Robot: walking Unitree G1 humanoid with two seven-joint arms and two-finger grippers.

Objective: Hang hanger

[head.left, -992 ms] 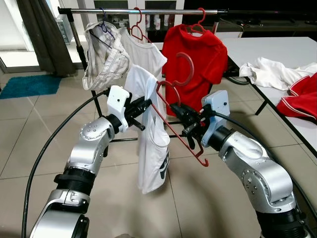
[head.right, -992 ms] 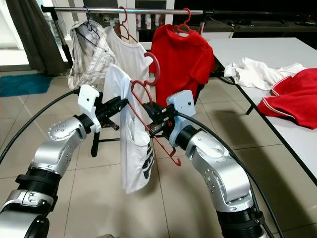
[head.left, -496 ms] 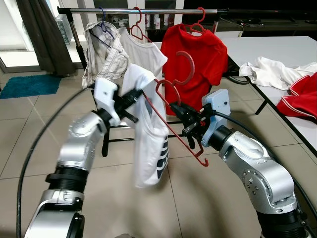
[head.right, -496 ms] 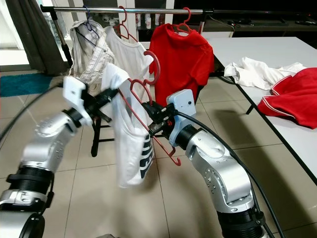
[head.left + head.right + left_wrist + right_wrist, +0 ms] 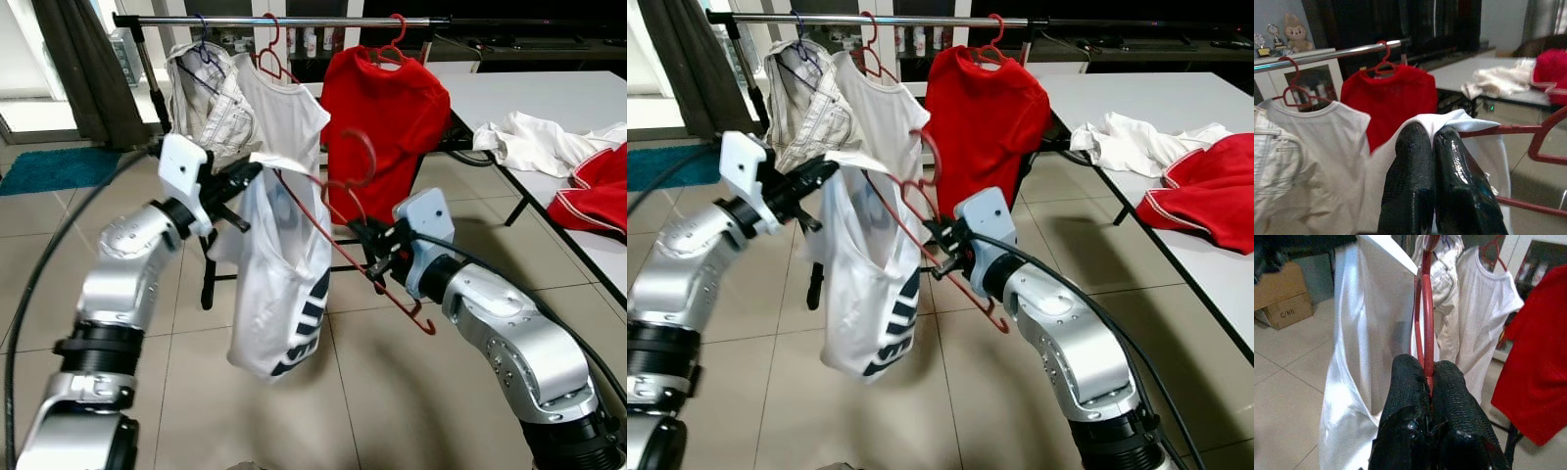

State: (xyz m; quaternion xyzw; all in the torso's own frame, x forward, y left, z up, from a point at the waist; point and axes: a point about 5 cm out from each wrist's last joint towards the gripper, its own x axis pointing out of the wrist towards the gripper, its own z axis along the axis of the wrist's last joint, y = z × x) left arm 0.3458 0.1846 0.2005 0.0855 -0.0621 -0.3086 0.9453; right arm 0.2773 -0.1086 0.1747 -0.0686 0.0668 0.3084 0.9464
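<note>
— What is changed about the red hanger (image 5: 338,230) since a second ago?

— It is tilted flatter now, and the white T-shirt (image 5: 279,284) draped on it has been spread wider and swung toward the left arm's side; its hem hangs about as high as before. The hook, blurred, is held in front of the red shirt (image 5: 387,108) on the clothes rail (image 5: 294,20), below the rail and not on it.

— How are the fingers seen?

— The left gripper (image 5: 247,176) has been raised and drawn outward, closer to the rail's striped garment (image 5: 211,93). Its fingers (image 5: 1420,181) are pressed together on the white T-shirt's shoulder, at the hanger's upper end. The right gripper (image 5: 372,257) is clamped on the hanger's shoulder, near the hook; in the right wrist view the red wire is pinched between its fingers (image 5: 1410,396).

— And the hanger relative to them?

— It is spanned between the two grippers, slanting down from the left to the right, with its far tip past the right gripper.
</note>
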